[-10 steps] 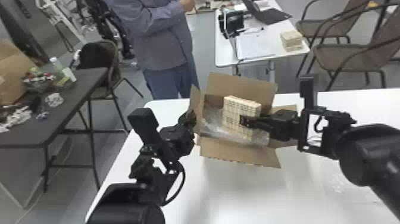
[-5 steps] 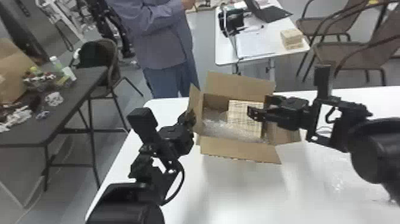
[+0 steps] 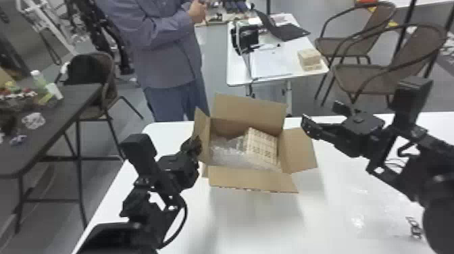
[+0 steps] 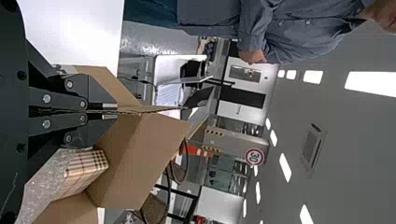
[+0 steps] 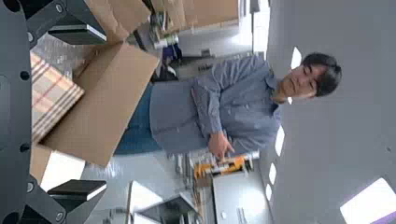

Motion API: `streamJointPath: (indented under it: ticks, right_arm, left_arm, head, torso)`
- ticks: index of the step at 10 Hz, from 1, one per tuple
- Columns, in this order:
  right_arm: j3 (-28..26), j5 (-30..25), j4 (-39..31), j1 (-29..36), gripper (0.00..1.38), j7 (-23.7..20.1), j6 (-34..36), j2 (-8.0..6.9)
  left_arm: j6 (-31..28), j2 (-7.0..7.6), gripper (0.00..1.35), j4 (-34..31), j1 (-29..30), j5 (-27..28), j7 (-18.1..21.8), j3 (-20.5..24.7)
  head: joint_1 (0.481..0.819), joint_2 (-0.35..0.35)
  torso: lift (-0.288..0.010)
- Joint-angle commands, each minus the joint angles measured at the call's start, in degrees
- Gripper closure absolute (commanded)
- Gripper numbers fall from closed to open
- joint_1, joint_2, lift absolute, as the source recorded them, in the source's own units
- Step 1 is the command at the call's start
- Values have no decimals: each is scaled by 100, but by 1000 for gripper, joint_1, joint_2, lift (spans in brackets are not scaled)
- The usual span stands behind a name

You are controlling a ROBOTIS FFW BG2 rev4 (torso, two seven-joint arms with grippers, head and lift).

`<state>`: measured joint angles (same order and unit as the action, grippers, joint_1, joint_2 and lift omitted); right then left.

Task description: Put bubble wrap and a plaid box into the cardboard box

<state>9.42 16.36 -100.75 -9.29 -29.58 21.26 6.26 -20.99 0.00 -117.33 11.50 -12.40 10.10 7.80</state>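
Observation:
The cardboard box (image 3: 253, 179) stands with its flaps spread. Inside it, the plaid box (image 3: 261, 146) leans tilted at the right part, against bubble wrap (image 3: 226, 150) that lies along the left and front. My left gripper (image 3: 193, 144) is at the carton's left flap; in the left wrist view the left gripper (image 4: 109, 111) is shut on the flap, whose edge runs out between its fingers. Past the carton's right flap, up in the air, is my right gripper (image 3: 320, 117), open and holding nothing. In the right wrist view, the right gripper (image 5: 100, 112) has its fingers wide apart.
The white table (image 3: 256, 216) carries the carton, with a clear plastic sheet (image 3: 375, 209) on its right part. A dark table (image 3: 50, 131) with assorted items stands to the left. Behind are a second white table (image 3: 236, 72) and brown chairs (image 3: 368, 74).
My right gripper has let go of the plaid box and moved right, out of the carton. The plaid box has dropped lower into a tilt. The left arm has stayed in place.

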Motion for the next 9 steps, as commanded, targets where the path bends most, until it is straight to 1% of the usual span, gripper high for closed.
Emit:
streamJointPath:
  ticks: [1, 3, 4, 5, 6, 7, 8, 9]
  right_arm:
    - [-336, -291, -392, 657, 194, 154, -316, -28]
    - [-644, -379, -630, 1307, 194, 383, -570, -37]
    - [-679, -546, -797, 1668, 194, 734, -1001, -37]
    - [-705, -607, -797, 2010, 194, 1182, -1581, -46]
    - [-784, -599, -709, 2265, 194, 1499, -2021, -46]
    - [-828, -616, -709, 2485, 194, 1806, -2249, -46]
    - [-881, -739, -735, 2652, 194, 1973, -2390, -46]
    - [-881, -774, -735, 2775, 194, 2088, -2443, -54]
  left_arm:
    - [7, -15, 1220, 0, 11, 0, 0, 29]
    - [-1, -15, 1220, 17, 19, 18, 0, 73]
    - [-1, -15, 1220, 88, 28, -9, 0, 99]
    - [-1, -15, 1220, 132, 37, -17, 0, 108]
    - [60, -15, 1220, 184, 37, 18, 0, 108]
    - [218, -15, 1220, 255, 55, 27, 0, 108]
    - [368, -15, 1220, 360, 63, 9, 0, 108]
    - [394, -15, 1220, 413, 90, 18, -52, 134]
  head:
    - [617, 203]
    - [638, 169]
    - [655, 152]
    - [670, 134]
    - [683, 114]
    - [695, 94]
    - [695, 85]
    - [695, 70]
  torso:
    - [-105]
    - [-105]
    - [-105]
    - [-105]
    - [-105]
    - [-105]
    - [-105]
    - [-105]
